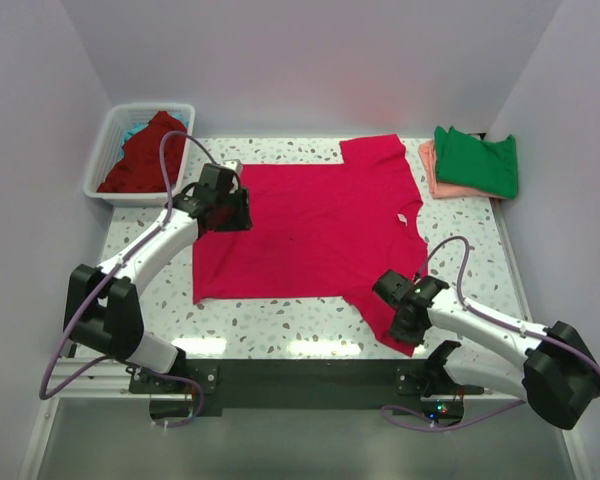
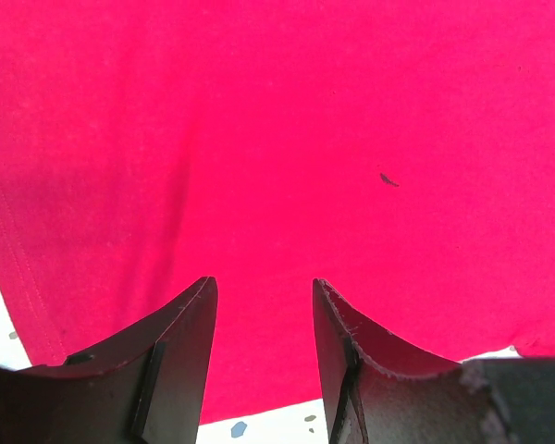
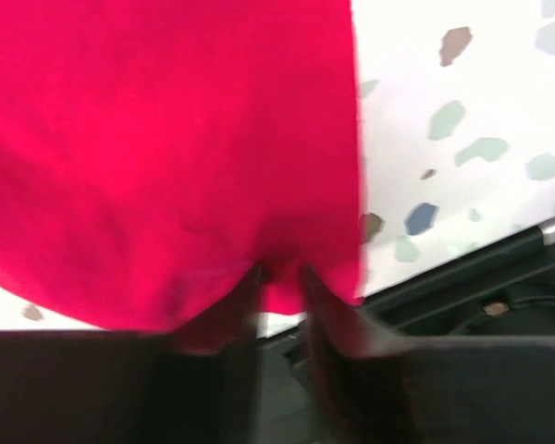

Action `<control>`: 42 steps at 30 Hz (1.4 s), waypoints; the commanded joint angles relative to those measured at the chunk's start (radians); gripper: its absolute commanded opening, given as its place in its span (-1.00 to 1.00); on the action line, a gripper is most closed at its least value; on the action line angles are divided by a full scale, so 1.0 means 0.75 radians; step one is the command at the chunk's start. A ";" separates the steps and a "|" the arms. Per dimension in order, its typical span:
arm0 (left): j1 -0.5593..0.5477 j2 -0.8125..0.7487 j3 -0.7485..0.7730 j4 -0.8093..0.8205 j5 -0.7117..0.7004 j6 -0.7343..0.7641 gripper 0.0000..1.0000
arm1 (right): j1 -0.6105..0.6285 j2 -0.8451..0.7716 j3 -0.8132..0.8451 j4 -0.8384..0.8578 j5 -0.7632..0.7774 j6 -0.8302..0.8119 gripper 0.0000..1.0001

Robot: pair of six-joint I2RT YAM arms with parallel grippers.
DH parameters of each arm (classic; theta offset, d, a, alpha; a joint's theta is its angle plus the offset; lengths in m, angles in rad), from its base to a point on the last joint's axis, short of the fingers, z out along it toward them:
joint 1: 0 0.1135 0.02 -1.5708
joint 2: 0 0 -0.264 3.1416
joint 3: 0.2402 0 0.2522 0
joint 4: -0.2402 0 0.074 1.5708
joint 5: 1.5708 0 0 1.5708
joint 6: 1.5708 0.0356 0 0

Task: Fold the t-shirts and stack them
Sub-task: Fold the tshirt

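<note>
A crimson-pink t-shirt (image 1: 310,230) lay spread flat across the middle of the speckled desk (image 1: 280,325). Its collar pointed toward the right side, its hem ran along the left, one sleeve reached toward the far edge and the other toward the near edge.

The left gripper (image 1: 242,208) hung over the far-left corner of that shirt, near the hem. In the left wrist view its two dark fingers (image 2: 180,356) stood well apart with nothing between them, and smooth pink cloth filled nearly the whole view beneath. A small dark speck sat on the fabric.

The right gripper (image 1: 402,330) sat at the near sleeve, close to the desk's front edge. The right wrist view was blurred, but the fingers (image 3: 231,324) were drawn close together on the sleeve's edge, with a small fold of the cloth caught between their tips.

At the far-left corner stood a white slatted basket (image 1: 105,150) on the desk. It held a crumpled dark red t-shirt (image 1: 145,155), and a bit of teal cloth (image 1: 132,130) showed behind it.

At the far-right corner a folded green t-shirt (image 1: 478,160) rested on top of a folded salmon-pink t-shirt (image 1: 432,175), whose edge showed on the left. This stack lay close to the spread shirt's collar.
</note>
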 commanded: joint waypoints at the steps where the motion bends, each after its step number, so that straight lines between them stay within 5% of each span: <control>1: 0.014 -0.067 0.041 0.011 -0.025 0.024 0.01 | 0.005 0.036 -0.007 0.091 0.015 -0.005 -0.79; 3: 0.012 -0.071 0.035 0.015 -0.029 0.024 0.01 | 0.003 0.079 0.011 0.093 0.017 -0.020 -1.00; 24: 0.022 -0.129 -0.012 -0.014 -0.099 -0.025 0.01 | 0.005 0.202 0.414 -0.077 0.242 -0.206 -1.00; 42: 0.018 -0.358 -0.102 -0.608 -0.195 -0.213 0.00 | -0.144 0.416 0.668 0.015 0.342 -0.486 -1.00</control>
